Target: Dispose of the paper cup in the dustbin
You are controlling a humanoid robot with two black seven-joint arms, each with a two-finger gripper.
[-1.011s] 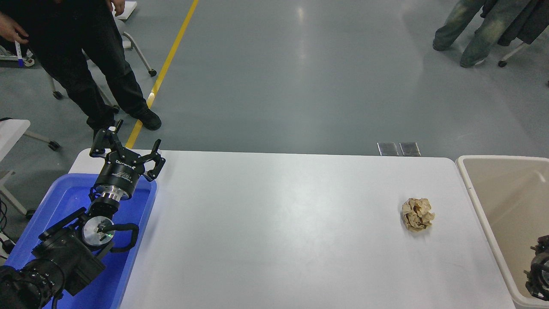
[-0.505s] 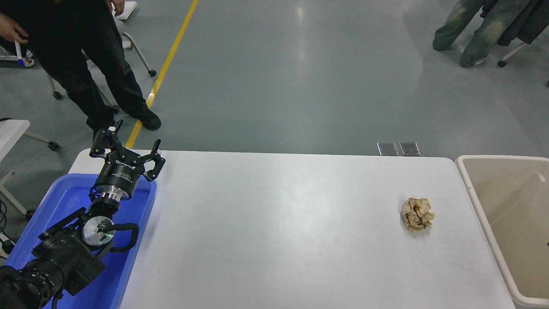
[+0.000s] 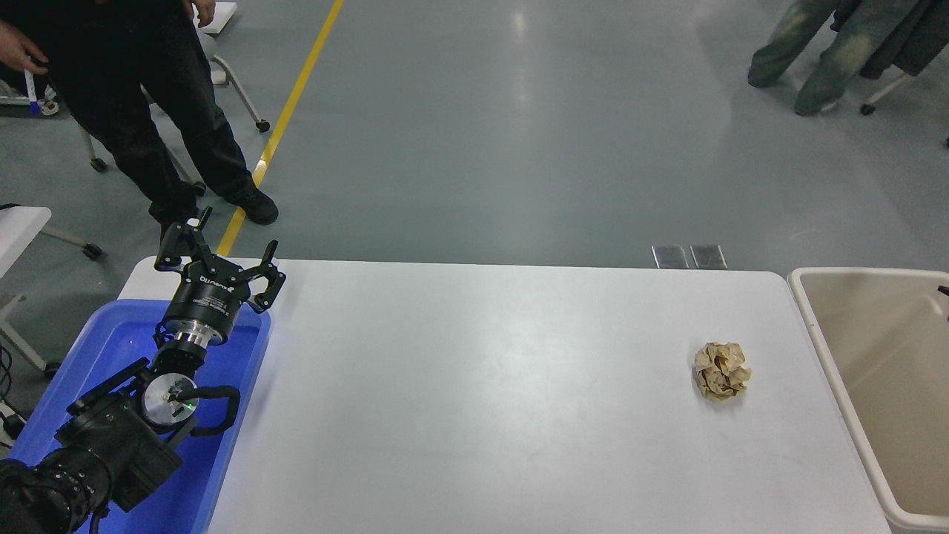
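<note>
Although the task names a paper cup, none shows anywhere on the white table (image 3: 474, 386); it may lie hidden in the beige dustbin (image 3: 815, 326) at 3 o'clock, whose near end is cut off. Only a dark sliver marks the right gripper (image 3: 944, 291), state unreadable. Parked at 8 o'clock over the blue tray (image 3: 126, 334), the left gripper (image 3: 220, 248) spreads its fingers, well apart from the crumpled brown paper ball (image 3: 721, 370).

White table (image 3: 474, 386); beige dustbin (image 3: 819, 337), plain inside; crumpled brown paper ball (image 3: 721, 370), tan w/ darker creases; bright blue tray (image 3: 126, 334); left gripper (image 3: 216, 259) black w/ silver ring; grey floor (image 3: 519, 133) w/ yellow line (image 3: 285, 122); person (image 3: 141, 96) in black trousers, black shoes.
</note>
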